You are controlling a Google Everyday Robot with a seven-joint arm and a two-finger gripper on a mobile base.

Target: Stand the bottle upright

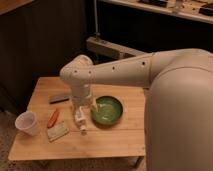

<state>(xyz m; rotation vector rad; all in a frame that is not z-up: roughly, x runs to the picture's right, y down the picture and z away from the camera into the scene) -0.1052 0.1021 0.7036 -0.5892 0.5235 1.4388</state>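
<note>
The claw (pixel 83 110) hangs over the bottle (pixel 80 121) beside the green bowl (pixel 116 107); whether it grips, I cannot tell.

Over the pale matt wooden table (pixel 115 142), the smooth white plastic claw (pixel 80 116) hangs by a glossy green bowl (pixel 108 113).

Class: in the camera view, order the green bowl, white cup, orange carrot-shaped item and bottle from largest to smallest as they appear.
1. green bowl
2. white cup
3. orange carrot-shaped item and bottle: similar in size, left unranked, since the gripper, just left of the bowl, partly covers the bottle.
</note>
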